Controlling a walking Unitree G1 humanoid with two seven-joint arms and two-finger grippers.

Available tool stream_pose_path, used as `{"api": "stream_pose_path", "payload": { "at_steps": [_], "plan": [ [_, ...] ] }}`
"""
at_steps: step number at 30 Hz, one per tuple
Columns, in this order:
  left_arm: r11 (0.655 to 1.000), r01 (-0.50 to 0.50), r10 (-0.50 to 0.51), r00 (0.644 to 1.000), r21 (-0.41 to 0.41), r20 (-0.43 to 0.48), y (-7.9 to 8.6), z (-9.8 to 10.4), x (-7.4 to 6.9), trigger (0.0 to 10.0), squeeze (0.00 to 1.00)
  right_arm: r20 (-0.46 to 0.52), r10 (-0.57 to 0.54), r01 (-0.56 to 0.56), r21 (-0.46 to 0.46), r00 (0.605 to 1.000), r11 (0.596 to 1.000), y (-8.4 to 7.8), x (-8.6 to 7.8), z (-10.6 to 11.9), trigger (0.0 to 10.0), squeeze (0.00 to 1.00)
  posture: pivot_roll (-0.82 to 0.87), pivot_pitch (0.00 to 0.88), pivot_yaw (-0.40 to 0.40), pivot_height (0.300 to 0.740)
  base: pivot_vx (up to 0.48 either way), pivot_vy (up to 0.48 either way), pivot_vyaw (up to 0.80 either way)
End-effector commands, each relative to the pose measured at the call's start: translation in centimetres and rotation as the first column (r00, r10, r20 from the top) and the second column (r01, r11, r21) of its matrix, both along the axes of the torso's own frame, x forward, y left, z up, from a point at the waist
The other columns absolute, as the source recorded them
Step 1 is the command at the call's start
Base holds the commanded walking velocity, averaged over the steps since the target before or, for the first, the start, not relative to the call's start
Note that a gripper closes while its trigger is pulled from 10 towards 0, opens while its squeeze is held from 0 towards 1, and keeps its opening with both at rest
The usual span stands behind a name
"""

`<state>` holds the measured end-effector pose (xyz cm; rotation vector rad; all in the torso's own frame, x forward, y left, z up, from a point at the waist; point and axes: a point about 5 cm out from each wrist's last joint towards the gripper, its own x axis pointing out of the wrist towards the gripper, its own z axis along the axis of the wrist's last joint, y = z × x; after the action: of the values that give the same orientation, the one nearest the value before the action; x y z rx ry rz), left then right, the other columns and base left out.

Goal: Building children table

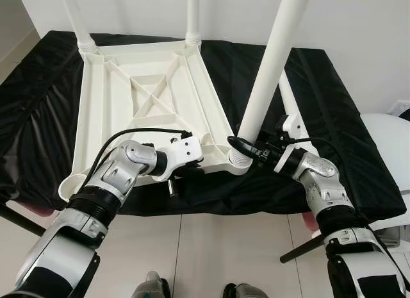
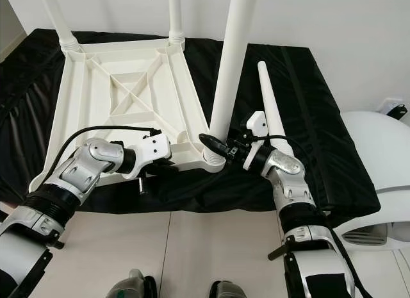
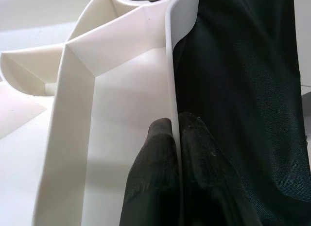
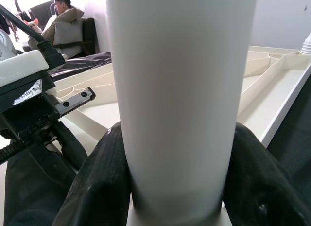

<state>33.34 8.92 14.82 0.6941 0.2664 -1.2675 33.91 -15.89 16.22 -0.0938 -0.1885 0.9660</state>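
Two legs already stand in the far corners of the upturned white table top (image 1: 138, 86) on the black-covered bench (image 1: 333, 118), and our left gripper (image 3: 174, 138) pinches its near rim, fingers clamped together on the thin wall. To the right, our right gripper (image 1: 253, 152) is clamped around the third leg (image 1: 272, 54) at the near-right socket (image 1: 238, 161), with a spare leg (image 2: 272, 99) lying beyond. We judge that the third leg, upright as it is, could bind or cross-thread, and a slipping rim pinch would let the top twist.

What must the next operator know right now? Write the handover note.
Left tool: shut on the near rim of the upturned white tabletop.
Right tool: shut on the near-right table leg, low by its socket.
Done: two far legs stand in their sockets, third is upright in the near-right one.
Left: loose fourth leg lies on the black cloth; near-left socket is unfilled.
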Motion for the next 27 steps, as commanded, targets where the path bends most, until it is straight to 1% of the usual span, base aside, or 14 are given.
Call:
{"api": "stream_pose_path", "payload": {
  "at_steps": [1, 3, 7, 12, 23, 27],
  "plan": [
    [0.999, 0.028, -0.028, 1.0, 0.02, -0.004, -0.1, -0.2, -0.4, 10.0, 0.0, -0.101, -0.033, 0.031, -0.019, 0.994, 0.999, -0.5, -0.2, -2.0, 10.0, 0.0, 0.04, 0.099, 0.0, 0.74, 0.0, 0.0, 0.0],
    [0.999, 0.028, -0.028, 1.0, 0.02, -0.003, -0.1, -0.2, -0.4, 10.0, 0.0, -0.107, -0.033, 0.032, -0.015, 0.994, 0.999, -0.5, -0.1, -2.1, 10.0, 0.0, 0.04, 0.099, 0.0, 0.74, 0.0, 0.0, 0.0],
    [0.999, 0.03, -0.03, 1.0, 0.02, 0.0, -0.1, -0.1, -0.4, 10.0, 0.0, -0.129, 0.011, -0.008, 0.02, 0.992, 1.0, -0.2, -0.2, -2.2, 10.0, 0.0, 0.04, 0.097, 0.0, 0.74, 0.0, 0.0, 0.0],
    [0.999, 0.029, -0.029, 1.0, 0.019, 0.001, -0.1, 0.0, -0.5, 10.0, 0.0, -0.149, 0.048, -0.042, 0.041, 0.988, 0.998, 0.0, -0.4, -2.4, 10.0, 0.0, 0.04, 0.097, 0.001, 0.74, 0.0, 0.0, 0.0],
    [0.999, 0.03, -0.03, 1.0, 0.018, 0.004, -0.1, 0.1, -0.6, 10.0, 0.0, -0.156, 0.046, -0.043, 0.022, 0.987, 0.999, 0.5, -0.8, -3.4, 10.0, 0.0, 0.04, 0.091, 0.004, 0.74, 0.0, 0.0, 0.0],
    [0.999, 0.031, -0.031, 0.999, 0.017, 0.005, -0.1, 0.1, -0.6, 10.0, 0.0, -0.148, 0.047, -0.048, -0.004, 0.988, 0.999, 0.5, -1.0, -3.7, 10.0, 0.0, 0.04, 0.089, 0.006, 0.74, 0.0, 0.0, 0.0]
  ]
}}
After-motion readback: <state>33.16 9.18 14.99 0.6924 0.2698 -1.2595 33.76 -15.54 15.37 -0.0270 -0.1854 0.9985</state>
